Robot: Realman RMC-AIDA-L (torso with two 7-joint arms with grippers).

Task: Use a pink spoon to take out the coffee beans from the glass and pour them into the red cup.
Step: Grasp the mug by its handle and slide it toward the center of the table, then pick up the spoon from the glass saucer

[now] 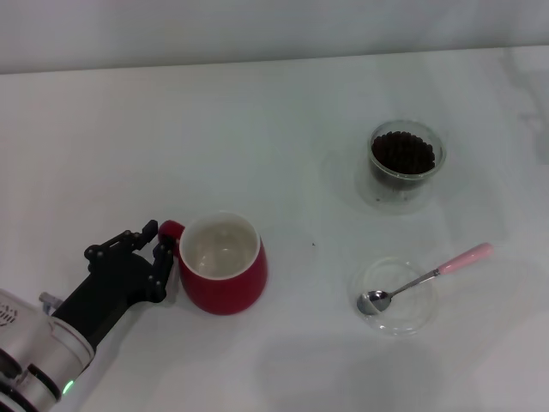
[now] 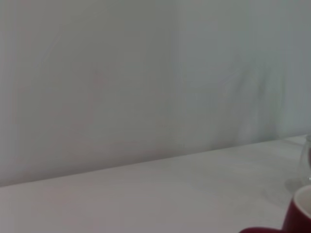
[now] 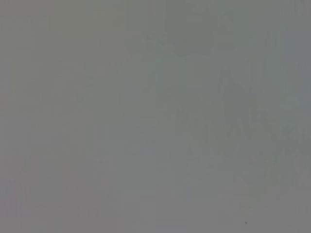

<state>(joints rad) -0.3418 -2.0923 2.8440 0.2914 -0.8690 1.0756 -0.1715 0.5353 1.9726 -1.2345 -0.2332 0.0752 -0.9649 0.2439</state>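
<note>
Resting bowl-down in a shallow clear dish, the light, stiff, slippery pink-handled metal spoon wants gripping at its handle; left gripper sits narrowly spread at the glossy red cup's handle.

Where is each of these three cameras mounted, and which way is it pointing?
Head view: from the robot's head, looking down at the table; it shows the left end effector at the red cup handle.
Left wrist view: from the left arm, looking low across the table toward a wall; none of the robot shows.
Right wrist view: from the right arm, only blank grey; nothing can be made out.
Shared: the head and left wrist views both show the red cup.
</note>
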